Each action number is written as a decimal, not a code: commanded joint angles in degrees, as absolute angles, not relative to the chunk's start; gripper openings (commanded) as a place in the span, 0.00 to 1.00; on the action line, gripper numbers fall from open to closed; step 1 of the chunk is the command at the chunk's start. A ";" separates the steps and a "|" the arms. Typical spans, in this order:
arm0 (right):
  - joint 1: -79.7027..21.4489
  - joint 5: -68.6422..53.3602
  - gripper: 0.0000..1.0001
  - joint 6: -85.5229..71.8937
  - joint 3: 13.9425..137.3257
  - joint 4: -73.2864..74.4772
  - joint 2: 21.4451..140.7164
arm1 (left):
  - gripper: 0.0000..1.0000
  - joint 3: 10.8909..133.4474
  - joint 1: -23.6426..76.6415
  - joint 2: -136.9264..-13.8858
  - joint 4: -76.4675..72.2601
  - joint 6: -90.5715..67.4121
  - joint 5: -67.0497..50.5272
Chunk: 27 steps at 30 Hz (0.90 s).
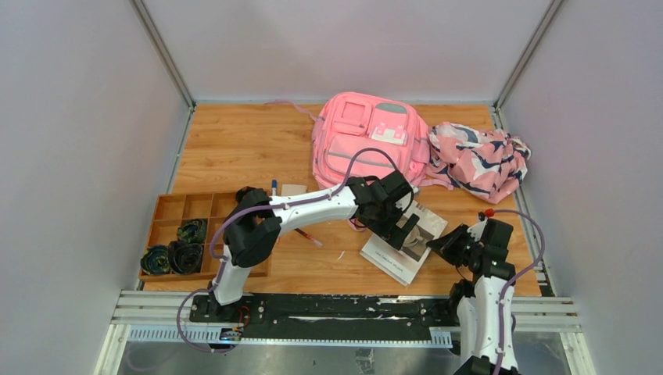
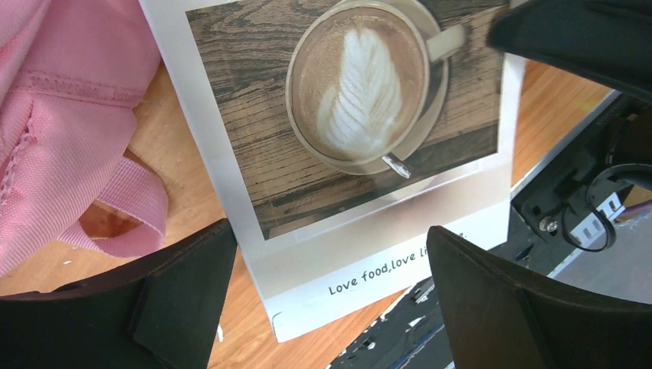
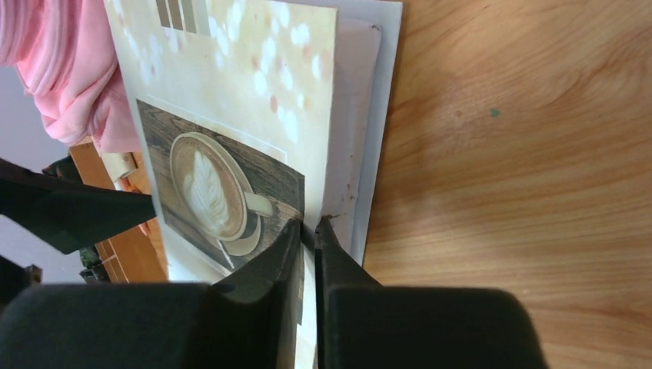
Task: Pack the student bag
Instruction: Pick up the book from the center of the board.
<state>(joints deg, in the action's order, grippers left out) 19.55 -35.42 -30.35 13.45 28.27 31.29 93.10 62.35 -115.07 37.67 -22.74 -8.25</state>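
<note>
The student bag (image 1: 367, 141), a large pink fabric backpack with front pockets, grey trim and a white-pink square patch, lies flat at the upper centre of the wooden table (image 1: 250, 148) in the top view. Touching its right side is a crumpled pink cloth (image 1: 478, 160) with a navy-and-white pattern.

Just below the bag, at the lower centre of the frame, lies a hardcover book (image 1: 399, 262) whose cover shows a latte in a cup on dark wood.

The left gripper (image 1: 395, 223) reaches in from the left and hangs over the upper part of the book. In its wrist view the left gripper (image 2: 330, 246) has its jaws spread wide, its black fingers (image 2: 184, 300) in the bottom corners holding nothing. The book (image 2: 361, 138) fills the middle of that frame, and the bag (image 2: 54, 115) and a looped pink strap (image 2: 134, 207) lie along the left edge.

The right gripper (image 1: 439, 241) meets the book's right edge. Its wrist view shows the right gripper (image 3: 310, 224) clenched on the edge of the book's (image 3: 231, 115) front cover, the fingertips (image 3: 288, 238) almost together with the cover between them.

At the left of the top view sits a brown compartmented tray (image 1: 156, 226) holding dark green rolls (image 1: 185, 255).
</note>
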 commanded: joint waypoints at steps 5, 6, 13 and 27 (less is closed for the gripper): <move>19.27 -34.91 0.00 -31.29 22.09 41.16 24.12 | 1.00 94.65 63.72 -113.43 30.29 -23.07 -12.96; 19.25 -34.63 0.00 -31.33 22.92 41.70 23.67 | 1.00 94.70 63.72 -112.89 30.36 -23.08 -12.86; 19.25 -33.02 0.00 -29.03 28.99 45.63 24.13 | 1.00 95.70 63.73 -108.44 33.07 -22.32 -11.03; 18.62 -45.88 0.00 -26.45 40.38 41.19 27.65 | 1.00 84.26 53.53 -83.65 34.47 -22.43 -8.07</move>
